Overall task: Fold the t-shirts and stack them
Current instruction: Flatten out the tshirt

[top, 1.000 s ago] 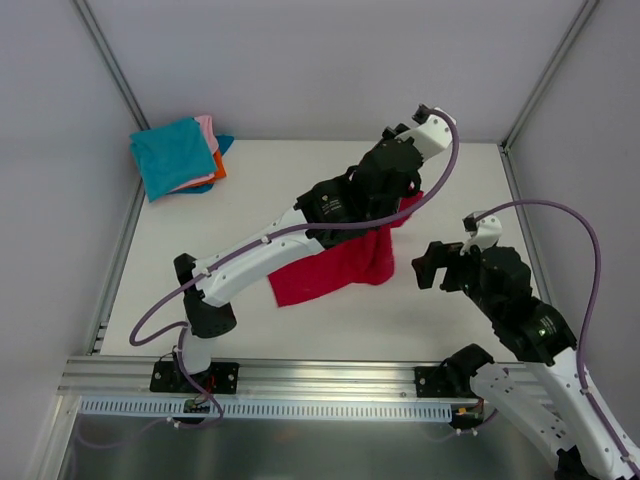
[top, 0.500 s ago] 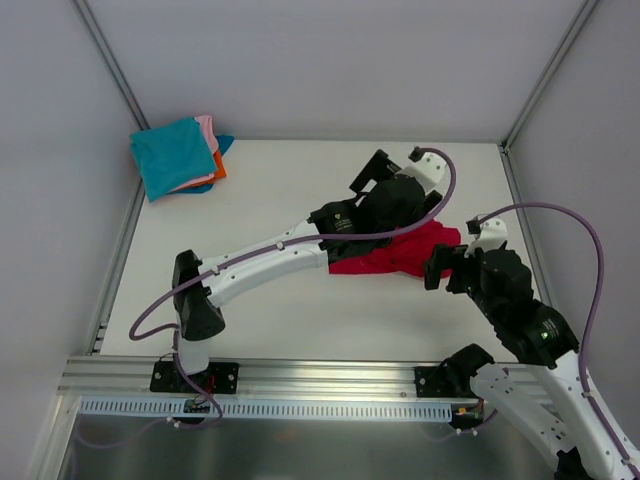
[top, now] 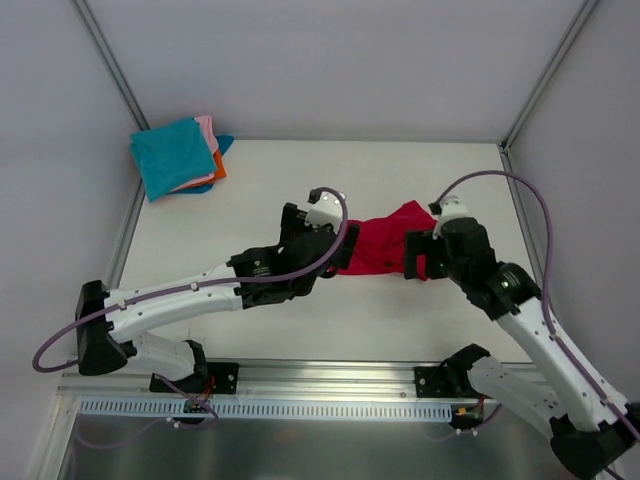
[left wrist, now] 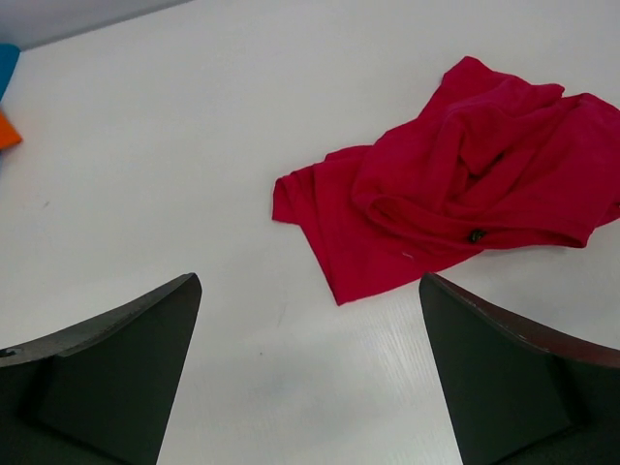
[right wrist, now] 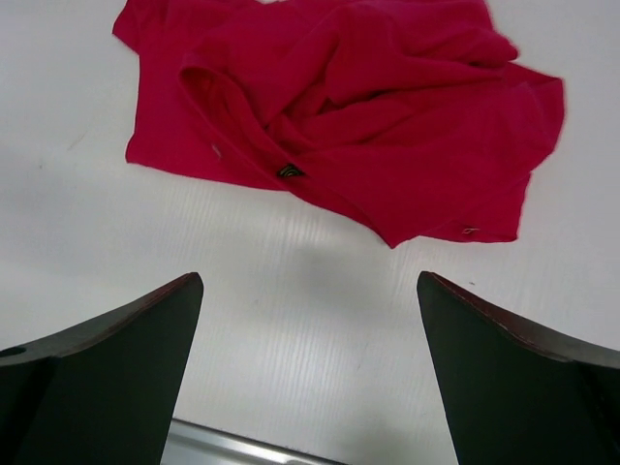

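— Where did we stand with our two grippers?

— Nearest us, the left gripper (left wrist: 308,378) hung with its jaws spread wide and nothing between them, low over the table (top: 200,235) just left of the red t-shirt (top: 385,243). The right gripper (right wrist: 308,373) was equally wide and empty, poised at the shirt's right side.

— And the shirt itself?

— It lay crumpled between us, mid-table, bunched into folds with one flat corner poking out toward our left arm and a small dark tag showing near the middle. It touched neither gripper.

— So how should we have gone about it?

— We judged that flattening came first. We ought to have pinched two separate edges, the loose flat corner on our left and a hem on our right, taking a single layer each, then drawn them apart until the cloth lay smooth. Grabbing the bunched middle risked lifting a knot.

— And beyond?

— The stack of folded t-shirts (top: 176,155), teal on top with pink, orange and blue peeking out, waited at the far left corner, well apart.
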You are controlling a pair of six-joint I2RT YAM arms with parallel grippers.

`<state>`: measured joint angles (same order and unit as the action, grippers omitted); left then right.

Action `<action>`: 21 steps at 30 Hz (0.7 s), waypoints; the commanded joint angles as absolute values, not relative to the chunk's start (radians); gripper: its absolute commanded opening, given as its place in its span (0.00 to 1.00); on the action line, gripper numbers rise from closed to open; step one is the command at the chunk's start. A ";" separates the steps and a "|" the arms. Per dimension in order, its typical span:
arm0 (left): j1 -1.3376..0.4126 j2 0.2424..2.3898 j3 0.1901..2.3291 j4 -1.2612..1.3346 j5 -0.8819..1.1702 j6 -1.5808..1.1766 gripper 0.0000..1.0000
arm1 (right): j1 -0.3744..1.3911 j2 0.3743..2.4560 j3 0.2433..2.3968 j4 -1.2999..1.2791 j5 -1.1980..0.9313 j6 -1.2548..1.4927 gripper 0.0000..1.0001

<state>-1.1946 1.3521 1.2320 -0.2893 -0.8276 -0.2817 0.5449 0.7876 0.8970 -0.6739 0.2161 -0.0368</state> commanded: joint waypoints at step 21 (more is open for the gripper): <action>-1.272 1.052 0.948 -0.364 -0.902 -0.609 0.98 | 0.609 1.779 1.315 -0.511 -0.187 -0.066 1.00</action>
<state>-1.2583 1.0767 0.9558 -0.3573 -0.8757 -0.5701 0.6067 1.7462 1.2629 -0.5262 -0.1665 -0.0463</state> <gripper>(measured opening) 0.987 0.993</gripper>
